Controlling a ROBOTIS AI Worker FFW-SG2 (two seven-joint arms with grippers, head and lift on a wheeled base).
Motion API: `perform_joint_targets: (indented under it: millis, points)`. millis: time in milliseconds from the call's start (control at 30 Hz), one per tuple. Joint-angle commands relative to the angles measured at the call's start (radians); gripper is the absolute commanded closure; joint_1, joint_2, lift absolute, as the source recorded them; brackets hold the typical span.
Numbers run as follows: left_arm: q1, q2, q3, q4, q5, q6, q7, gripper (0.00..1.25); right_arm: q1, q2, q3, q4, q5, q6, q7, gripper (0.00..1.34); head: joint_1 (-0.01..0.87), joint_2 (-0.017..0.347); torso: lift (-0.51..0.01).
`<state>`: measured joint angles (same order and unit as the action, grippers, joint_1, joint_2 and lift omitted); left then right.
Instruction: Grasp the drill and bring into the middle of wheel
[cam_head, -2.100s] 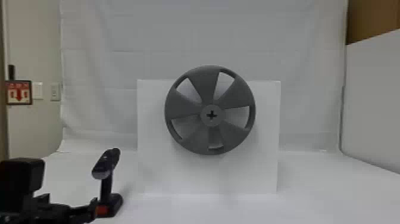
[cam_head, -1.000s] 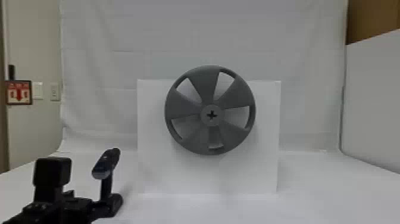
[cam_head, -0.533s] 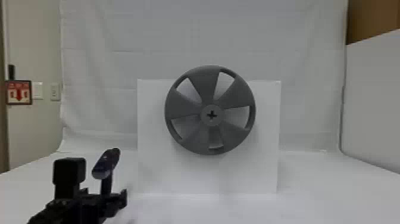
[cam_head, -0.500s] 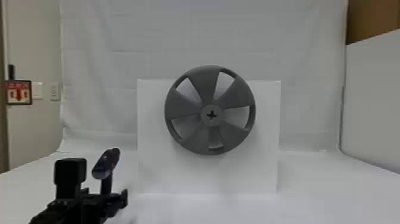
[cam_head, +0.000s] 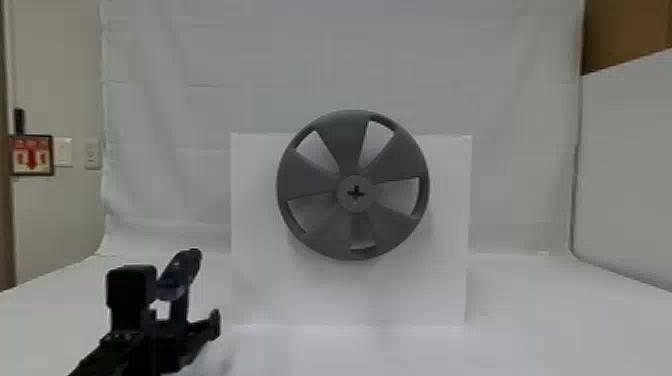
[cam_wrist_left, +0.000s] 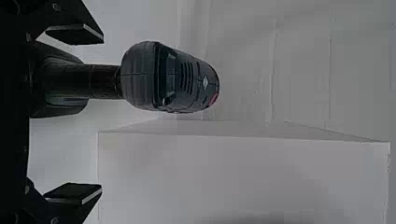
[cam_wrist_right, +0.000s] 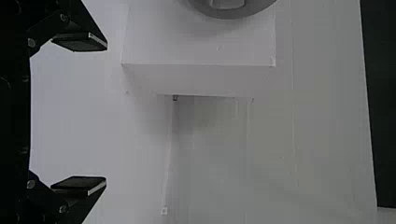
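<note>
The drill (cam_head: 180, 275) stands upright on the left, over the white tabletop (cam_head: 540, 320), left of the white box (cam_head: 260, 280); its foot is partly hidden by the left hand (cam_head: 185, 327). That hand is at the near left, its two fingers wide apart with the drill's grip between them, closed on nothing. In the left wrist view, a gap shows on either side of the grip, which lies nearer the finger farther from the box.

The box stands in the middle of the tabletop, its inside out of sight. On its near face is the gray wheel (cam_head: 310, 180), reaching above the box's top edge. Five window-like openings pierce the wheel, with pale surface showing through them. Its round hub (cam_head: 367, 200) holds a dark cross-shaped recess. The drill is well apart from this hub, lower and to its left.

The right hand (cam_wrist_right: 106, 113), seen in the right wrist view, is spread wide and empty, with the box and the wheel's rim ahead.

A white cloth (cam_head: 165, 115) hangs at the far side. On the wall at the far left are a red-and-white sign (cam_head: 31, 155) and pale switch plates (cam_head: 93, 154).
</note>
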<state>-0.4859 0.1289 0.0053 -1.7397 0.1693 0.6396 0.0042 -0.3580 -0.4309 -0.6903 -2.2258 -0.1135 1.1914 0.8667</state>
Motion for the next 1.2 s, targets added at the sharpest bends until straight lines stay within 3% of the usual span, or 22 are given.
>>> perform_joint_targets:
  millis: [0,433,1167]
  points:
    - [-0.017,0.0,-0.007,0.037,-0.001,-0.029,0.01,0.16,0.002,0.0,0.002,0.002,0.0,0.0,0.0,0.27,0.054,0.031,-0.403]
    - [-0.059,-0.003,-0.028,0.131,-0.033,-0.071,0.023,0.16,0.002,0.0,0.006,0.005,0.0,0.0,0.0,0.27,0.054,0.031,-0.403]
    - [-0.089,-0.003,-0.01,0.163,-0.065,-0.08,0.025,0.17,-0.001,0.006,0.015,0.012,0.003,0.0,0.0,0.27,0.054,0.031,-0.403]
